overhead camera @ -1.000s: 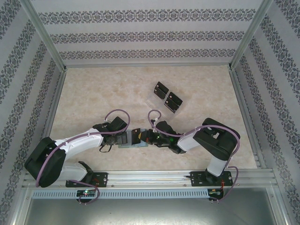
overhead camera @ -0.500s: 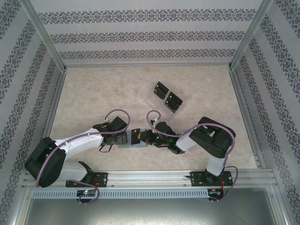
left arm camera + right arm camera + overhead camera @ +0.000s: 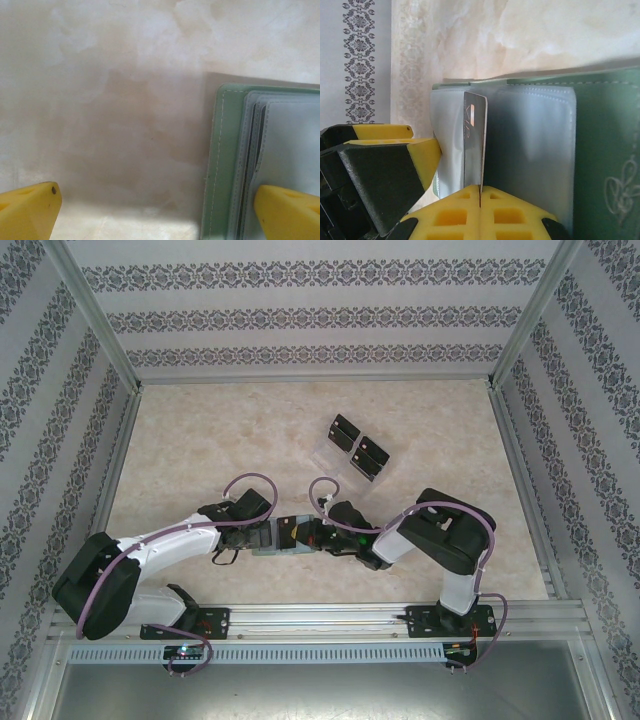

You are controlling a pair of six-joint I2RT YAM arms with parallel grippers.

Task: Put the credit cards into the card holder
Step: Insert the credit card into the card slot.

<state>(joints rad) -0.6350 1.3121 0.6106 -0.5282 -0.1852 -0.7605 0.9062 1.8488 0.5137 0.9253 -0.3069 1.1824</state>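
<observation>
Credit card (image 3: 474, 145), pinched edge-on in the clenched right gripper (image 3: 480, 200), rests against the pale inner panel of the open card holder (image 3: 600, 125) lying on the desk (image 3: 100, 100), where the released left gripper (image 3: 159, 210) straddles its other edge.

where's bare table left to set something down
Bare: the table left of the rack, and the strip right of it. Crowded: the near middle, where the left arm and right arm meet over the wallet, right jaws shut on a card.
</observation>
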